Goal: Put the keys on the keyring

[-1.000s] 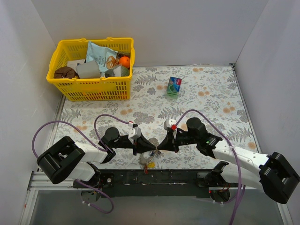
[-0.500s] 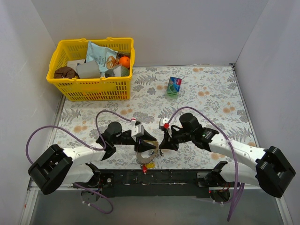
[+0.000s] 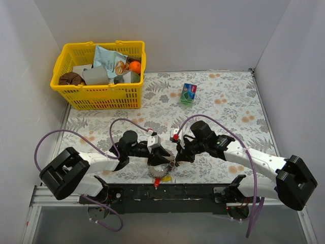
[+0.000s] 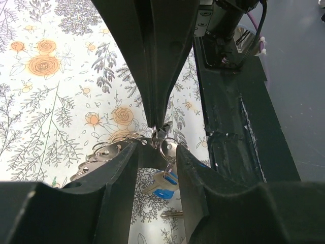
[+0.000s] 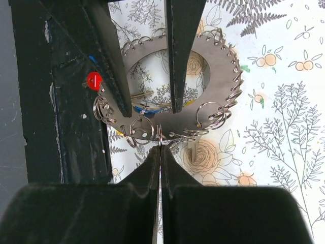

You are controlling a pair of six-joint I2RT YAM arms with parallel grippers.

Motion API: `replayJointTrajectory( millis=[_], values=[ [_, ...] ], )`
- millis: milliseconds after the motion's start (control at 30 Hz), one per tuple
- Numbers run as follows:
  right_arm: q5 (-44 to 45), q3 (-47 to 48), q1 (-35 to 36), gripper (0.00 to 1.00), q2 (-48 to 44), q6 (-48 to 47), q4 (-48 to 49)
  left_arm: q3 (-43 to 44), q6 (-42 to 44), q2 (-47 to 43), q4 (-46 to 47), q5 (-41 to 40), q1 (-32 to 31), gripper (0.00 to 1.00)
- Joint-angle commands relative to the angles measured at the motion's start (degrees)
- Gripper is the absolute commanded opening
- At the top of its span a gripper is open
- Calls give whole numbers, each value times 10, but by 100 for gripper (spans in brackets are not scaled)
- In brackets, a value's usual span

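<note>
Floral table [image 3: 228,101] | keyring [image 5: 223,84] half hidden under left gripper [image 5: 151,109] | keys [image 4: 162,184] mostly obscured

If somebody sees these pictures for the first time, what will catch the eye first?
First comes the bright yellow basket, full of odds and ends, in the far left corner of the floral table. Next, at the near edge, both arms meet over the toothed keyring: the left gripper is open above it and the right gripper is shut at its rim. A small red tag hangs at the ring's edge.
</note>
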Motion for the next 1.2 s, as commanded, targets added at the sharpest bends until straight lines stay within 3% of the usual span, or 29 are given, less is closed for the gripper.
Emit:
replayJointTrajectory(
  millis=[0,533,733,900,1167],
  values=[
    [3,20,4,1,-6,-5,-1,19,-28,24,70,20,-3,34],
    [-6,4,4,1,-25,11,33,27,-58,88,139,18,-26,31],
    [-6,2,4,1,-25,13,33,34,-60,99,145,15,-30,21],
    [-5,1,4,1,-28,14,32,43,-62,108,148,20,-32,0],
    [-1,-4,4,1,-42,18,43,38,-55,103,142,12,-34,0]
  ],
)
